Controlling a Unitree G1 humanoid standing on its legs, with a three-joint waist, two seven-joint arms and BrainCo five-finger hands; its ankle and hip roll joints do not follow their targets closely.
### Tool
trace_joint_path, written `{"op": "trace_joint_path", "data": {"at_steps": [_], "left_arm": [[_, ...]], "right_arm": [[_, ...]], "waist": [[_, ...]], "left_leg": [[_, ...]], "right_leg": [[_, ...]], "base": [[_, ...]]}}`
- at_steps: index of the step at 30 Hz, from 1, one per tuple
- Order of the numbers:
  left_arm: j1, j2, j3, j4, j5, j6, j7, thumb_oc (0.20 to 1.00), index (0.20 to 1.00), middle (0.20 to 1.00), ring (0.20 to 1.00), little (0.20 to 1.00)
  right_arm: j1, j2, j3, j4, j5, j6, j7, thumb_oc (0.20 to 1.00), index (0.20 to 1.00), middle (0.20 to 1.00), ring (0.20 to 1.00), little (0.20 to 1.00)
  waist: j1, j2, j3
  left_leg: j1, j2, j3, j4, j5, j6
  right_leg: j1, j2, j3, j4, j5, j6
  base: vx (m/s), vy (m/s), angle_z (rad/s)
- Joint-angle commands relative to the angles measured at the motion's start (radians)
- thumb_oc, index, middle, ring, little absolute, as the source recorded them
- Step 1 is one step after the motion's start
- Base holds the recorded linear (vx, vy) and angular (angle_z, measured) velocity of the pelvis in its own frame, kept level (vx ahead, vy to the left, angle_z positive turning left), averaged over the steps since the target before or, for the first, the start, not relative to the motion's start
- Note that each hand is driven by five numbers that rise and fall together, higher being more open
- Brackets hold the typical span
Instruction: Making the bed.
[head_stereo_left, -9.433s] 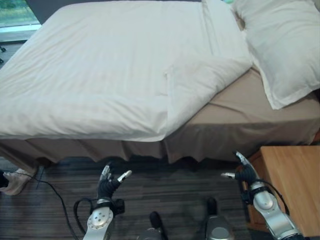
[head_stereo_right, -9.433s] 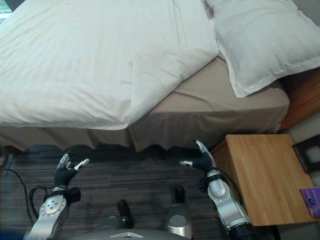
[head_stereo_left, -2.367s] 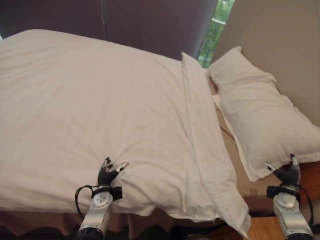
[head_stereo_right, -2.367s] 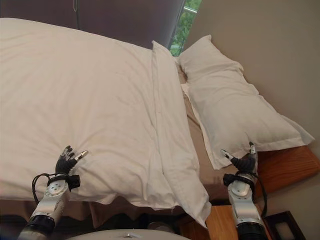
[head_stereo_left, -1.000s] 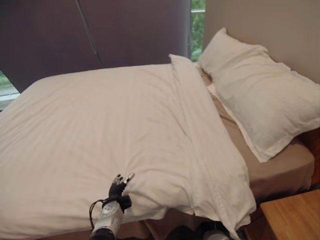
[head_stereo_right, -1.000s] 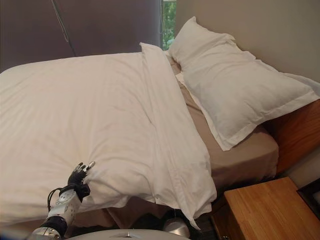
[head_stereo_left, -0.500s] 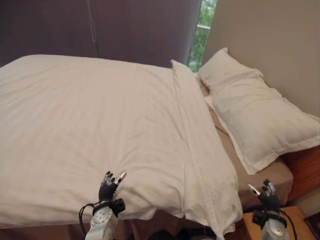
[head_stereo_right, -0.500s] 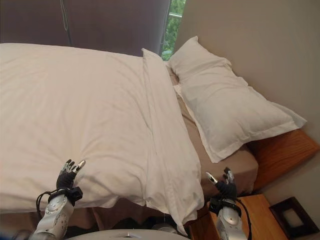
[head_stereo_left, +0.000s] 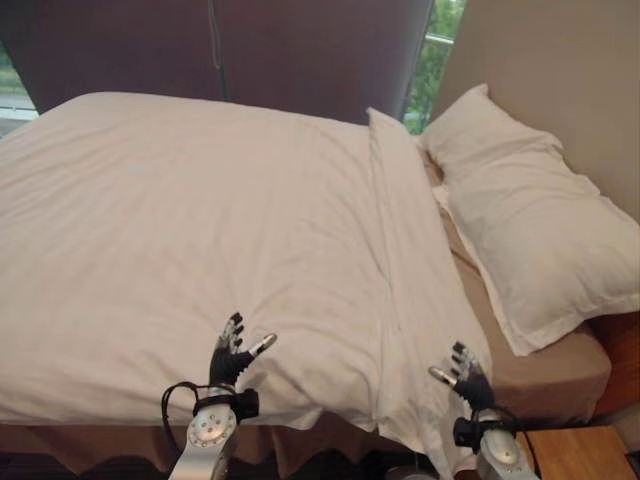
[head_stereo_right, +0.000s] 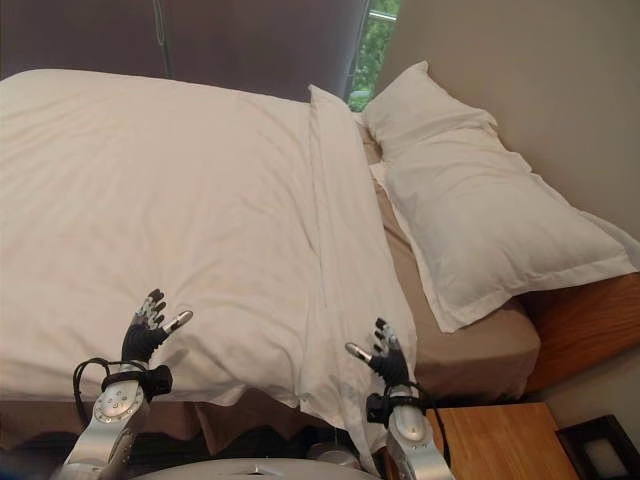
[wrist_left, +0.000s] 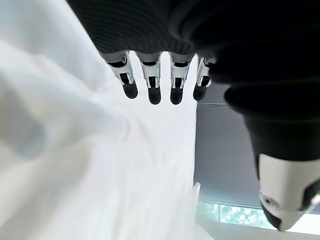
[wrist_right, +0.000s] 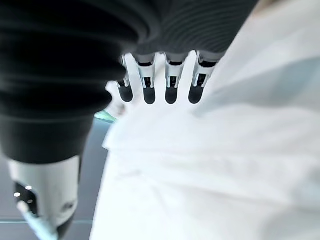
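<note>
Hands raised with fingers spread over the near edge of the bed.

Left hand (head_stereo_left: 232, 358) is lifted above the near edge of the white duvet (head_stereo_left: 190, 230), fingers straight and thumb held apart, holding nothing; right hand (head_stereo_right: 385, 362) is likewise spread and empty, just beside the duvet's folded corner that hangs off the near side. The duvet covers most of the bed (head_stereo_left: 545, 365), its folded-back edge (head_stereo_right: 335, 200) running as a long strip from the far side to the near corner. Beyond that strip lies a band of bare tan sheet (head_stereo_right: 470, 345), and on it two white pillows (head_stereo_right: 490, 215) set end to end against the beige wall (head_stereo_right: 530, 70). A wooden nightstand (head_stereo_right: 495, 440) stands just beside the right arm, and dark curtains (head_stereo_left: 300, 50) hang behind the bed.
</note>
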Motion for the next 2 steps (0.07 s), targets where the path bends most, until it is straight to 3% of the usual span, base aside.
{"op": "trace_joint_path", "data": {"at_steps": [1,2], "left_arm": [[-0.036,0.040,-0.014,-0.041,0.040,-0.079,0.005,1.000,1.000,1.000,1.000,1.000],[-0.035,0.040,-0.014,-0.041,0.040,-0.078,0.005,1.000,1.000,1.000,1.000,1.000]], "right_arm": [[-0.108,0.032,0.034,-0.010,0.015,-0.055,0.006,1.000,1.000,1.000,1.000,1.000],[-0.108,0.033,0.034,-0.009,0.014,-0.056,0.005,1.000,1.000,1.000,1.000,1.000]], "waist": [[0.000,-0.006,0.037],[-0.001,-0.007,0.037]], "left_leg": [[-0.054,0.009,-0.036,0.013,-0.018,0.037],[-0.054,0.009,-0.036,0.013,-0.018,0.037]], "right_leg": [[-0.039,-0.046,0.018,0.015,-0.023,0.056],[-0.039,-0.046,0.018,0.015,-0.023,0.056]], "base": [[0.00,0.004,0.03],[0.00,0.004,0.04]]}}
